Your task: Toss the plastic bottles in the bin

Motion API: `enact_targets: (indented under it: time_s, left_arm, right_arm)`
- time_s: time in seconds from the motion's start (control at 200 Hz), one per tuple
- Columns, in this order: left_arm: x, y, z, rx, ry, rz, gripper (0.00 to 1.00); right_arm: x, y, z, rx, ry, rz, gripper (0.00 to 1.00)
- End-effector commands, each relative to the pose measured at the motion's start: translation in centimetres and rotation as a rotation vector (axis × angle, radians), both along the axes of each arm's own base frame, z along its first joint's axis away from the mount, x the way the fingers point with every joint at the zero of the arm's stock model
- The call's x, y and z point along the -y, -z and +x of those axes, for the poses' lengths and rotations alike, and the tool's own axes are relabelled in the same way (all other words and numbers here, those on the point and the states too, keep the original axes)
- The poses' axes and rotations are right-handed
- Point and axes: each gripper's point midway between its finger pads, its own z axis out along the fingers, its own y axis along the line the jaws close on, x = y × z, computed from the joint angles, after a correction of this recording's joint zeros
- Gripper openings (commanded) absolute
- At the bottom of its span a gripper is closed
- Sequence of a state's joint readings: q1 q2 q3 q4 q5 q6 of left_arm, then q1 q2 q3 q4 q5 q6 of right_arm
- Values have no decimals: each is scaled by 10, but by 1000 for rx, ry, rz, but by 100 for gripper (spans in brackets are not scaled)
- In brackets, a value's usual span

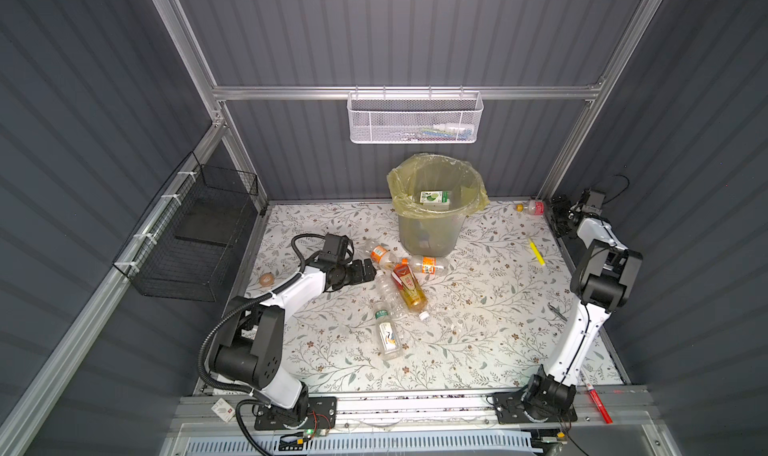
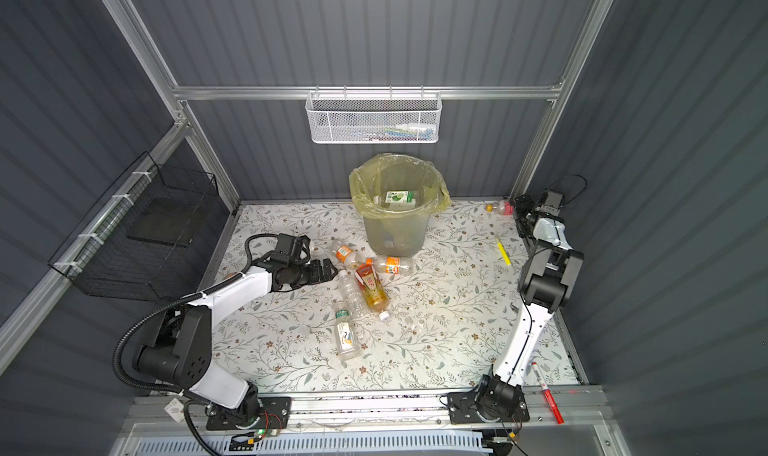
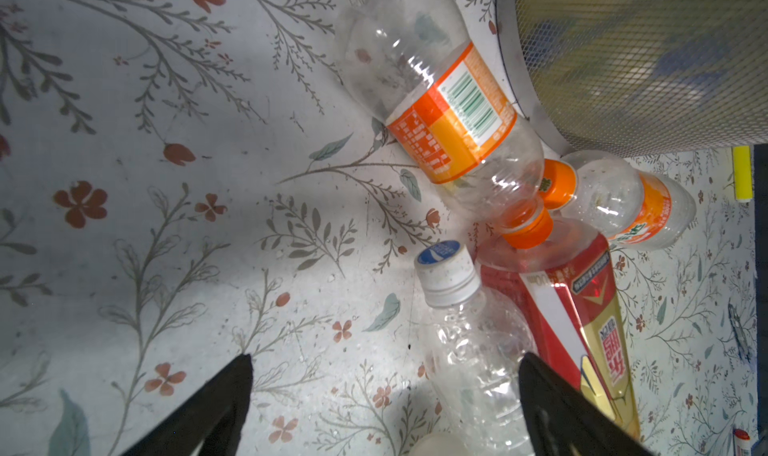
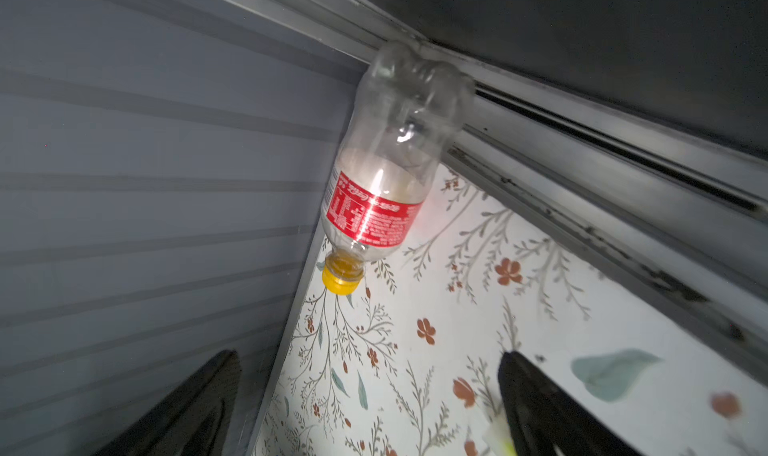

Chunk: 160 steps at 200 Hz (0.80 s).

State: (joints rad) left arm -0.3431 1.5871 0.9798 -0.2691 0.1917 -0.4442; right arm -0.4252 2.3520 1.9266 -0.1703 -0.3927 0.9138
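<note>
Left wrist: plastic bottles (image 3: 449, 113) beside bin (image 3: 644, 58)

Bright centre, dim surroundings, soft shadows (wide-angle bending), slight blur

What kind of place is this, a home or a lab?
Most likely a robot test cell, not a home. Grey ribbed wall panels sit in an aluminium frame, a left arm and right arm are bolted to a front rail, and plastic bottles lie on a floral tabletop by a bin.
</note>
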Motion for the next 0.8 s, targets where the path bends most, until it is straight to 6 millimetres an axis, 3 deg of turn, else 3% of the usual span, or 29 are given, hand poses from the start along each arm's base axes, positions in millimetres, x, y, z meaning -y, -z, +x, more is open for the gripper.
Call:
enact_targets:
  time_s: [0.0, 0.485, 0.795]
  left_arm:
    - [-3, -5, 8, 7, -2, 21, 100]
    - [0, 11, 18, -44, 12, 30, 100]
    - [-6, 15, 20, -67, -1, 21, 100]
  right_arm:
    - [24, 4, 11, 6, 77, 6, 99]
    - [43, 35, 16, -101, 214, -13, 99]
    - [54, 61, 3, -227, 259, -27, 93]
